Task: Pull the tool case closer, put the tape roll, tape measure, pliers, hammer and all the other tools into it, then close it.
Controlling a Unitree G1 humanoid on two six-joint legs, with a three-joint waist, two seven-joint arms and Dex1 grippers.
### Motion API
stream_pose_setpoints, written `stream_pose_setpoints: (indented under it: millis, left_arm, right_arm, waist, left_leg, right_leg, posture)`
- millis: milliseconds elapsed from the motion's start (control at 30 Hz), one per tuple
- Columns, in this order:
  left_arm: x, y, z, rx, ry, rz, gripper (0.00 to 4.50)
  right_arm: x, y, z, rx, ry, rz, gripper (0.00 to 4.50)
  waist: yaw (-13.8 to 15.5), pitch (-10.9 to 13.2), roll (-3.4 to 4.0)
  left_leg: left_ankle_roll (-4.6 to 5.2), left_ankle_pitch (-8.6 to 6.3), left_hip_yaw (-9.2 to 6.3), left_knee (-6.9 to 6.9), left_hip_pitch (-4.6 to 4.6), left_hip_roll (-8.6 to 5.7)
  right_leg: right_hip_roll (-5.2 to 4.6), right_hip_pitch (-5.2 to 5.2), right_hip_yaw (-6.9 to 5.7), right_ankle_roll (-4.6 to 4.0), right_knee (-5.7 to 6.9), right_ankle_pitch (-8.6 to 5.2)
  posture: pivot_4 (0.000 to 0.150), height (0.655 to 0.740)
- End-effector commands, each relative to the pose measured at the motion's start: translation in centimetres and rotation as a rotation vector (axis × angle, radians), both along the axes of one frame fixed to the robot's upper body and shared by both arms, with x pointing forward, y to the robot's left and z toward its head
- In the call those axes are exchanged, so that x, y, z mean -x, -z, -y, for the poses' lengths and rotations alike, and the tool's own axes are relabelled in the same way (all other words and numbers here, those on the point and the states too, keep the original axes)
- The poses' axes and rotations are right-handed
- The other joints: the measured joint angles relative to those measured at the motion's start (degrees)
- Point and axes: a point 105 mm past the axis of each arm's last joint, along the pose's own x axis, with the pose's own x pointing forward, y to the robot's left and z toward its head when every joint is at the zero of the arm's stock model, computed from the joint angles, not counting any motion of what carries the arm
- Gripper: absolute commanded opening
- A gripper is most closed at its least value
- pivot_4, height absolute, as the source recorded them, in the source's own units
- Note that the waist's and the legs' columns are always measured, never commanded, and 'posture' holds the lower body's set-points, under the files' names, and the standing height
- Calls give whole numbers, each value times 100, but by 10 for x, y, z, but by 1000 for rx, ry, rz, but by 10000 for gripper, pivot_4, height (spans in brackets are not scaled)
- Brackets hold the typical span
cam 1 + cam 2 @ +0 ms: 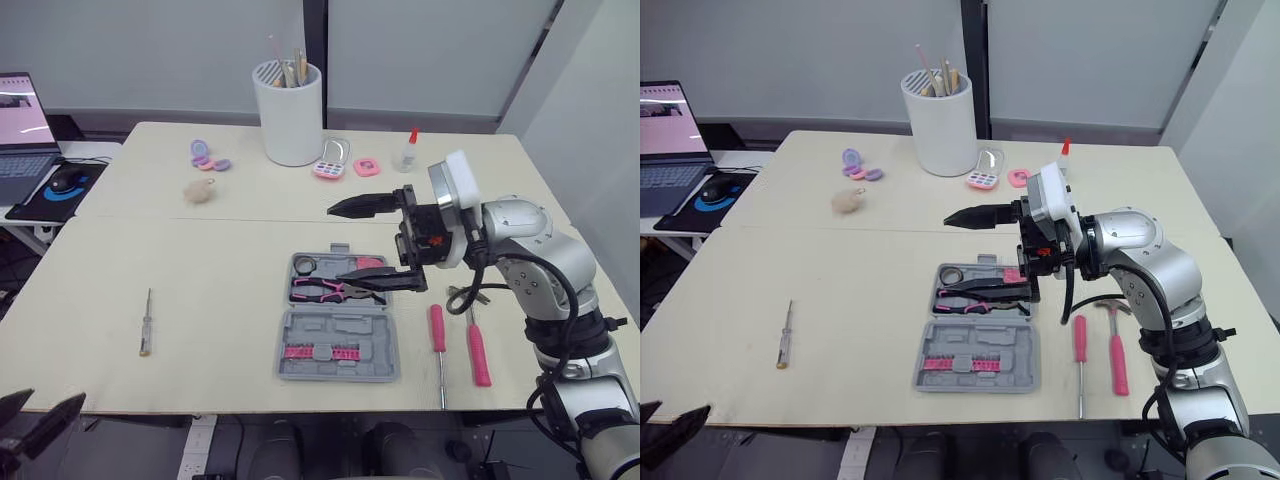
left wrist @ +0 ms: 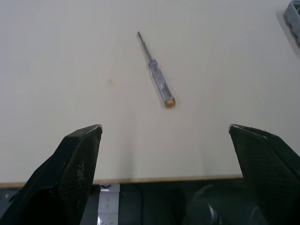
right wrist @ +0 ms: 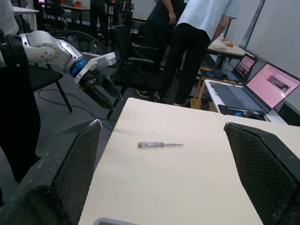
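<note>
right gripper (image 1: 335, 244), spread wide, hovers over the open tool case (image 1: 338, 345), partly hiding the pliers (image 1: 318, 290); left gripper (image 1: 40, 412), also spread, cut off near-left.

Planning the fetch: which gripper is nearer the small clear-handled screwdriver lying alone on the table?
Left. The left gripper hangs open off the cream table's near edge, close to the screwdriver; the right gripper is open above the grey plastic tool case, farther away.

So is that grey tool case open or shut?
Open. The tool case lies flat with both halves spread, pink-handled pliers in the far half, pink bits in the near one.
</note>
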Motion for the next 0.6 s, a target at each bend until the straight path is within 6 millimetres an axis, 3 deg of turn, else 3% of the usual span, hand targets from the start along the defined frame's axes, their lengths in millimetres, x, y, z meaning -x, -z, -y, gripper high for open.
stream_pose_setpoints:
  millis: [33, 167, 400, 600]
  left_arm:
    - [-32, -3, -2, -67, -95, 67, 45000]
    - [-63, 18, 1, -37, -202, 55, 45000]
    - [-87, 56, 16, -83, -191, -46, 45000]
    - [-110, 71, 28, -75, -193, -59, 45000]
  right_arm:
    - [2, -9, 3, -23, 28, 65, 44659]
    - [1, -16, 2, -56, 71, 68, 44659]
    - [-3, -14, 7, -47, 138, 76, 44659]
    - [-3, -13, 9, -42, 166, 79, 44659]
  waist:
    - [4, 0, 0]
    - [-26, -3, -5]
    - [-31, -1, -1]
    - [-3, -1, -2]
  left_leg:
    - [0, 0, -9, 3, 0, 0]
    - [0, 0, -16, 5, 0, -2]
    - [0, 0, -22, -1, -1, 3]
    - [-1, 1, -33, 4, -3, -1]
  right_leg:
    - [0, 7, -8, 0, -1, 0]
    - [-1, 18, -16, 1, -2, 1]
    - [-1, 15, -38, 1, -3, 1]
    - [-5, 22, -49, 1, -2, 1]
  posture:
    - [1500, 7400]
    - [1500, 7400]
    - [1500, 7400]
    - [1500, 7400]
